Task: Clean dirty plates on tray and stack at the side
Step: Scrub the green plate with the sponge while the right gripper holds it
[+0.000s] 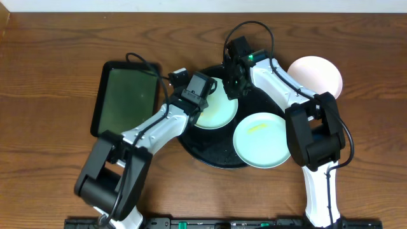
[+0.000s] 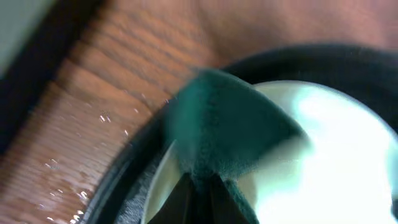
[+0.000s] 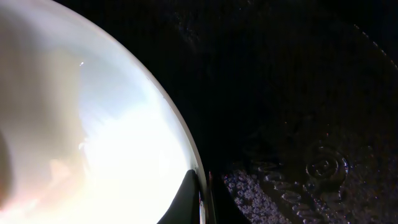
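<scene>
At the far side of the tray (image 1: 206,152), the left gripper (image 2: 199,186) jaws clamp a green sponge (image 2: 224,124) on a mint plate (image 2: 323,143). The right gripper (image 3: 200,190), closed, pinches its rim. Best wiped lightly, rim held steady.

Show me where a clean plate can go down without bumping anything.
Free: the table's wood right of the right arm, below the white plate; also the far strip behind the rectangular tray. Crowded: the round tray, with the near mint plate and the far mint plate pinched by the right claw, left claw gripping a green sponge.
</scene>
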You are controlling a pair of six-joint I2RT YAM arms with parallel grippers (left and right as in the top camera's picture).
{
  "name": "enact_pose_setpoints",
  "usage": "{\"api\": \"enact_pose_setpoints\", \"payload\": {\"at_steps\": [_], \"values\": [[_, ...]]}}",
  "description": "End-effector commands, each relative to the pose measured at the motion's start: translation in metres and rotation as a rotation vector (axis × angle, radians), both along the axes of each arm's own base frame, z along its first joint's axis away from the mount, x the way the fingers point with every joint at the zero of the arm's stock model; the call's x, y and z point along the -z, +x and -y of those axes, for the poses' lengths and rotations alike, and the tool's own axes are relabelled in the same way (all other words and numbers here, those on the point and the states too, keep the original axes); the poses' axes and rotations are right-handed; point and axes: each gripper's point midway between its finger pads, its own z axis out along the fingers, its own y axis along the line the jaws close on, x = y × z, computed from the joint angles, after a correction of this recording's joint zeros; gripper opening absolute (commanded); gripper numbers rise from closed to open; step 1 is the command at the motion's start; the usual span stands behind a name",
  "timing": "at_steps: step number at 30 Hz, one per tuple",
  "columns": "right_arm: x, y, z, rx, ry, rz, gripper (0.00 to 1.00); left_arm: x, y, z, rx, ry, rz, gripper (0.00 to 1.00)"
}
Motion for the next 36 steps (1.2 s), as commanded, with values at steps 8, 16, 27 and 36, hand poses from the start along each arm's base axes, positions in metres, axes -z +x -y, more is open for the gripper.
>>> {"api": "enact_pose_setpoints", "payload": {"at_steps": [8, 16, 27, 36], "values": [[0.019, -0.01, 0.002, 0.008, -0.034, -0.039, 0.01, -0.011, -0.003, 0.051, 0.1, -0.325, -0.036, 0.08], [0.019, -0.007, 0.001, 0.008, -0.029, -0.028, 0.01, 0.015, -0.014, 0.076, 0.142, -0.366, -0.102, 0.08], [0.019, -0.008, 0.002, 0.009, -0.03, -0.03, 0.01, 0.044, -0.017, -0.009, 0.046, 0.141, -0.106, 0.08], [0.021, -0.01, 0.002, 0.009, -0.033, -0.036, 0.01, 0.021, -0.013, -0.028, 0.06, 0.286, -0.063, 0.08]]}}
